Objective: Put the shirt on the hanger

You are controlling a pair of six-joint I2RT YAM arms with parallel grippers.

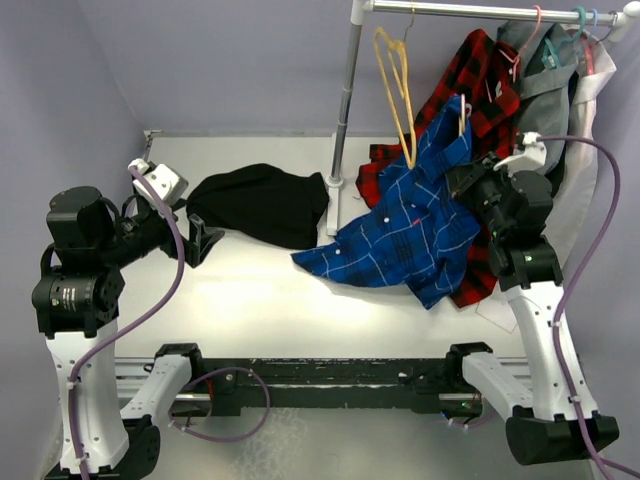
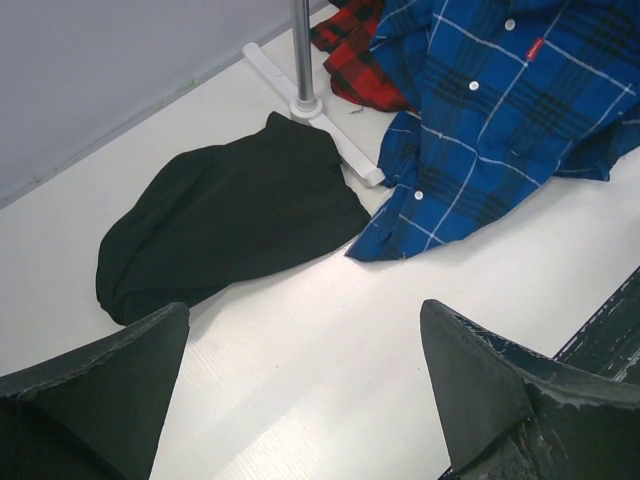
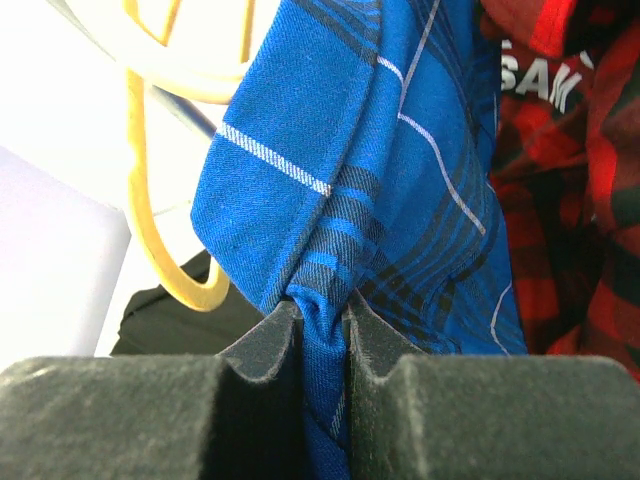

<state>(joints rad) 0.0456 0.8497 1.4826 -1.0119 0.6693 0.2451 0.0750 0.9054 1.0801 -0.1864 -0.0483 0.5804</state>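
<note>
The blue checked shirt (image 1: 405, 225) is draped from near the rail down onto the table, over the red plaid shirt (image 1: 480, 75). My right gripper (image 1: 460, 180) is shut on a bunched fold of the blue shirt (image 3: 330, 200), held up off the table; the fold sits between the fingertips (image 3: 275, 335). A tan hanger (image 1: 398, 85) hangs on the rail just left of the shirt, and shows beside the fold in the right wrist view (image 3: 140, 200). A pale hook (image 1: 462, 112) pokes out at the shirt's top. My left gripper (image 1: 205, 240) is open and empty above the table (image 2: 305, 310).
A black garment (image 1: 265, 200) lies on the table by the left gripper (image 2: 220, 220). The rack's pole (image 1: 345, 110) and white foot (image 2: 310, 110) stand mid-table. Grey and white clothes on pink and teal hangers (image 1: 560, 60) hang at the far right of the rail (image 1: 480, 10).
</note>
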